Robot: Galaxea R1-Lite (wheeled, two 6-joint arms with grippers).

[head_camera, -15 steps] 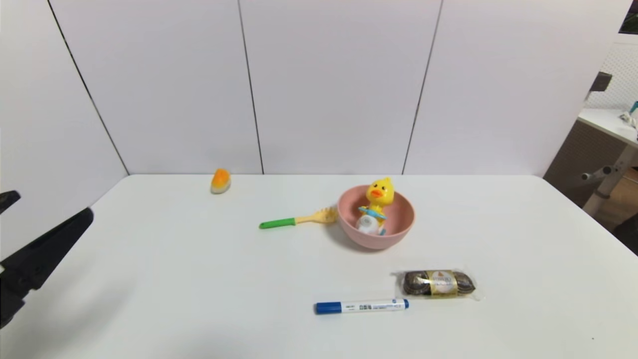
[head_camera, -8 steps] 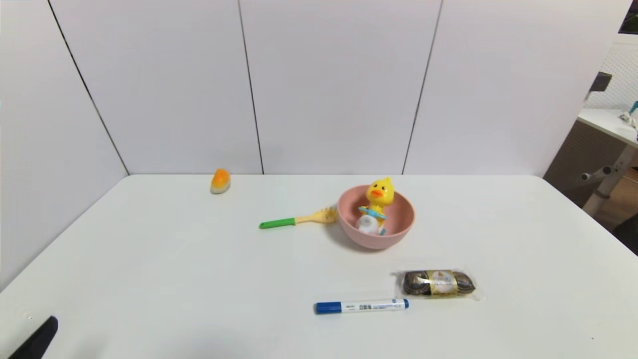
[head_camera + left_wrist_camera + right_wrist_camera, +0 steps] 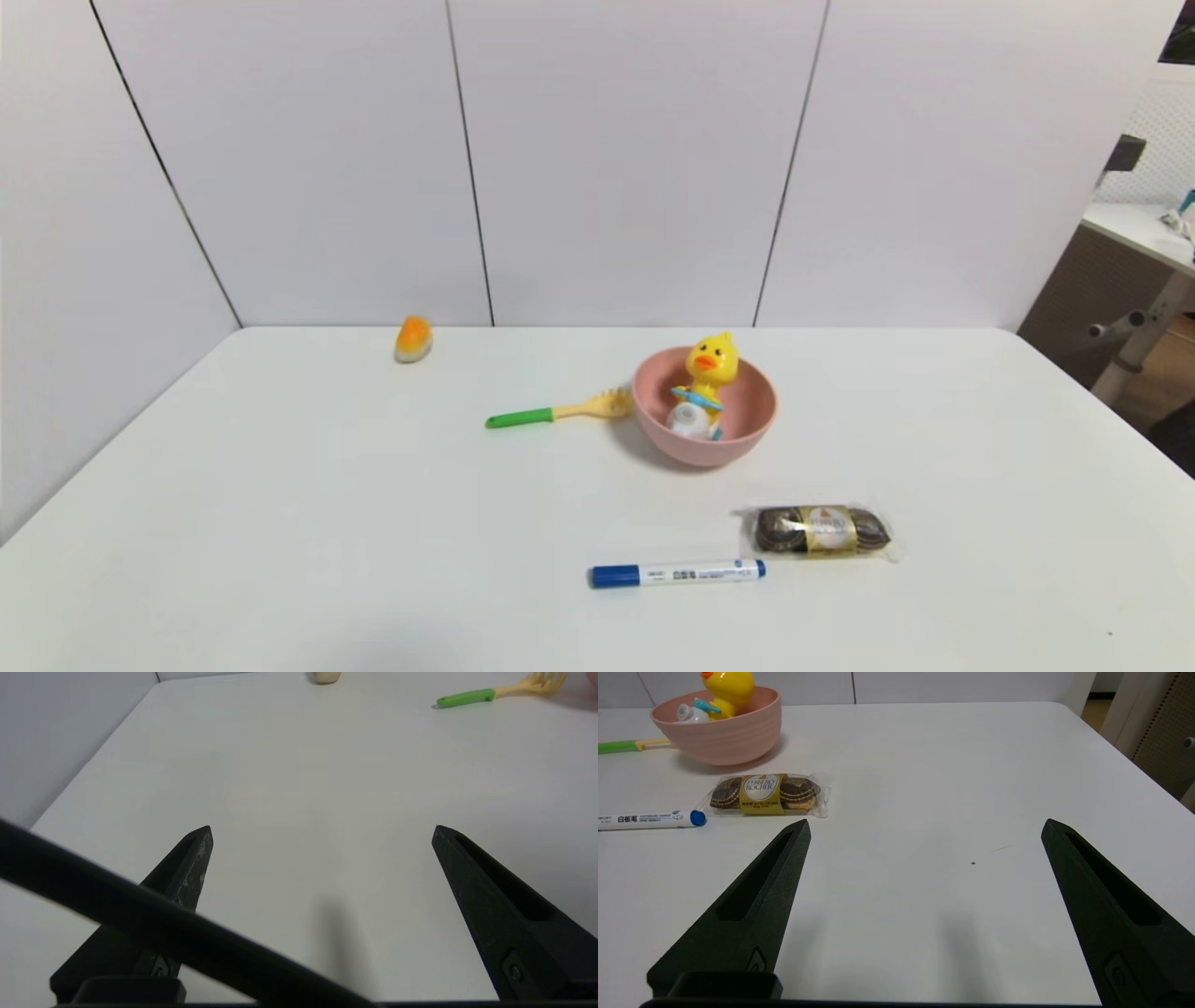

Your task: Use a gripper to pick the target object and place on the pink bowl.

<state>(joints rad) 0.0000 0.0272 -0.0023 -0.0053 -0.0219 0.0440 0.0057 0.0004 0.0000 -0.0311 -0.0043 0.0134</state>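
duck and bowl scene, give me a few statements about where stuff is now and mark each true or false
1. The yellow duck sits inside the pink bowl. True.
2. The green-handled fork lies inside the bowl. False: it lies on the table beside the bowl, its yellow head toward the rim.
3. The left claw is shut on the duck. False: its jaws stand open and empty over bare table.
4. The blue-capped marker lies nearer the robot than the bowl. True.
5. The chocolate packet is stacked on the marker. False: it lies on the table beside it, apart.
6. The right claw is open and holds nothing. True.
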